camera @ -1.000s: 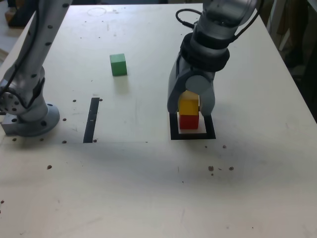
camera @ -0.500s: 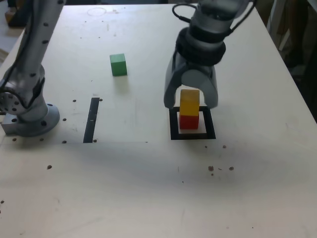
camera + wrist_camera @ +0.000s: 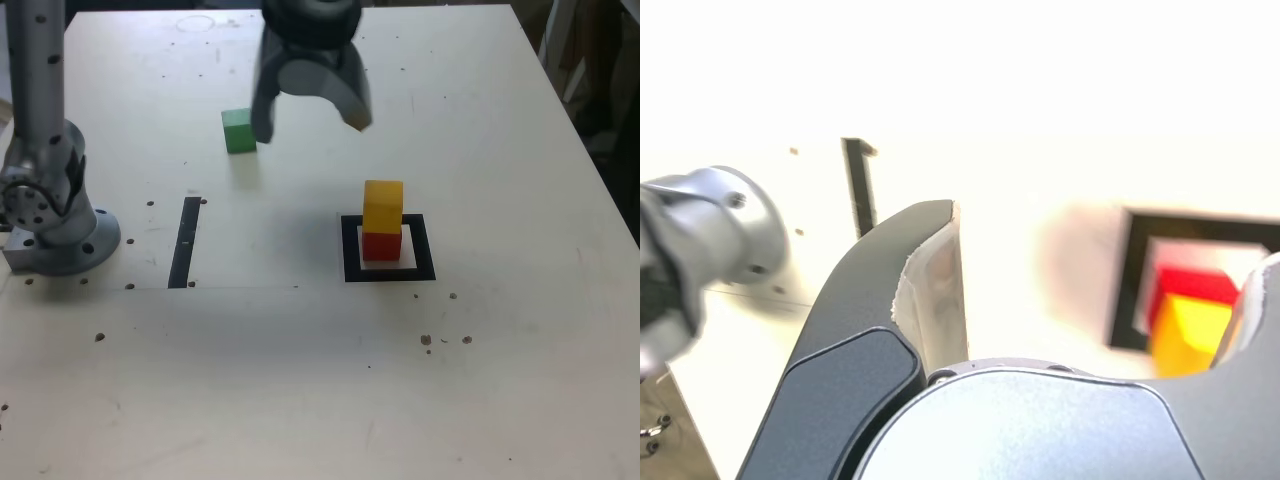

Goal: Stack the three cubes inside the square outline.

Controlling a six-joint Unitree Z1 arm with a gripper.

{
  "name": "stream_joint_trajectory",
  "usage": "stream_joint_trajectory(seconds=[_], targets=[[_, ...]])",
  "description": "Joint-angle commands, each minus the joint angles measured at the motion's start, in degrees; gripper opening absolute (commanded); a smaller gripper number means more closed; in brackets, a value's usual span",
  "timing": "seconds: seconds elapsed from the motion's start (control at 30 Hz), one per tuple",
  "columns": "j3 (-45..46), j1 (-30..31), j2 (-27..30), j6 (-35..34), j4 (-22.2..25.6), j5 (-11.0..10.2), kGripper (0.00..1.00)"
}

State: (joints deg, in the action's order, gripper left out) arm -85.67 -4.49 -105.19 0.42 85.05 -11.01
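The yellow cube (image 3: 383,205) sits squarely on the red cube (image 3: 381,245), both inside the black square outline (image 3: 350,250) on the pale table (image 3: 500,380); the green cube (image 3: 238,131) lies well apart toward the exterior view's left; beside it hangs the gripper (image 3: 310,118), jaws spread wide and empty; no writing is legible.

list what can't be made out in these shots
- Green cube: exterior view, its right edge sits behind the open tool; absent from the wrist view.
- Yellow cube and red cube: wrist view, partly covered by the tool's body and finger.
- Table top: wrist view, far part washed out by glare.
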Motion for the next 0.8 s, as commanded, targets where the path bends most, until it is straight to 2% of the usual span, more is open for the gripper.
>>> stream_joint_trajectory(seconds=[0.0, 0.37, 0.77], targets=[[1.44, -1.48, 1.67, 0.92, -0.29, -0.55, 1.0], [9.53, -9.1, 6.59, 6.83, -3.07, -2.86, 1.0], [21.24, -20.01, 7.25, 12.11, -14.19, -3.86, 0.99]])
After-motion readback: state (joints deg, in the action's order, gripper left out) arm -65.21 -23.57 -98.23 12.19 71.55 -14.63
